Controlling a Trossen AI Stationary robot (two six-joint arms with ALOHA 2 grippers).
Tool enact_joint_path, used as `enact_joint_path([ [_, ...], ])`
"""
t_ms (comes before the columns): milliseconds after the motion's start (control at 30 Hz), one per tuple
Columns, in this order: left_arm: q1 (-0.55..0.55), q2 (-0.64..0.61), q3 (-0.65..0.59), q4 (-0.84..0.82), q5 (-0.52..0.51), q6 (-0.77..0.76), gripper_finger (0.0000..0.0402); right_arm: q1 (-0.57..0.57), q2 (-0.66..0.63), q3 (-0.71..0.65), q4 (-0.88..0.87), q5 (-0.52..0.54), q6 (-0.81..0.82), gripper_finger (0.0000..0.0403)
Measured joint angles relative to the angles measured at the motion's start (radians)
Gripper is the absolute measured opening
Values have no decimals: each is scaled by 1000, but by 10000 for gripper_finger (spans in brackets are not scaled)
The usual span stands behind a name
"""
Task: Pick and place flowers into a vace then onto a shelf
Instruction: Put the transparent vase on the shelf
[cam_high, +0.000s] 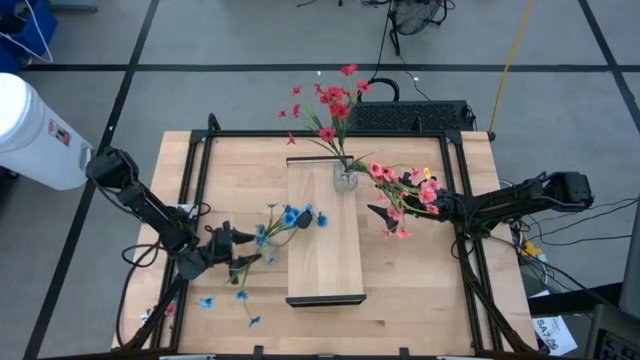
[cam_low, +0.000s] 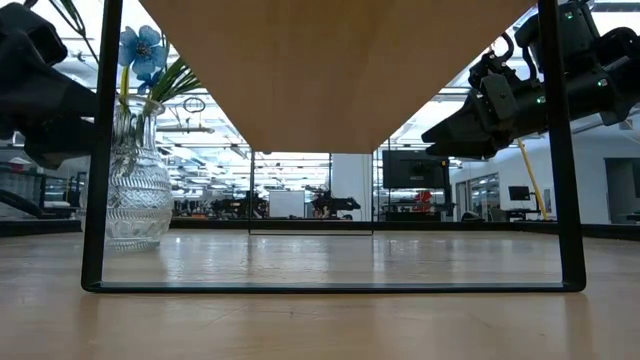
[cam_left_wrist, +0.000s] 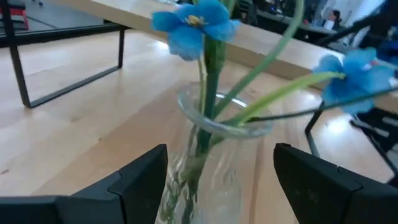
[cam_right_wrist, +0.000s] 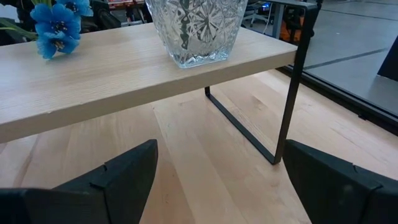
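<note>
The shelf (cam_high: 325, 260) stands mid-table on thin black legs. On its far end stands a cut-glass vase (cam_high: 345, 178) (cam_right_wrist: 196, 31) holding red-pink flowers (cam_high: 335, 105); some sprays (cam_high: 405, 190) lean right, above my right gripper (cam_high: 380, 212) (cam_right_wrist: 219, 144). That gripper is open beside the shelf's right edge, with nothing between its fingers. A second glass vase (cam_left_wrist: 208, 168) (cam_low: 135, 195) with blue flowers (cam_high: 290, 215) (cam_left_wrist: 196, 25) stands on the table left of the shelf. My left gripper (cam_high: 240, 252) (cam_left_wrist: 219, 149) is open, with this vase just ahead of its fingertips.
Blue blossoms (cam_high: 205, 301) (cam_high: 253, 320) hang on stems over the table near its front left. The shelf's black leg frame (cam_low: 100, 150) stands just in front of the blue-flower vase. A black box (cam_high: 410, 117) sits at the far edge, and a white cylinder (cam_high: 30, 130) stands off the table's left.
</note>
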Motion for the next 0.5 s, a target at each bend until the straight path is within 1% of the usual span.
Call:
enact_joint_path([
  [100, 1, 0, 0, -3, 32, 3, 294, 0, 0, 0, 0, 0, 0, 334],
  [267, 6, 0, 0, -2, 156, 26, 307, 0, 0, 0, 0, 0, 0, 334],
  [367, 6, 0, 0, 0, 162, 35, 332, 0, 0, 0, 1, 0, 0, 334],
  [500, 6, 0, 0, -3, 126, 33, 384, 0, 0, 0, 1, 0, 0, 334],
])
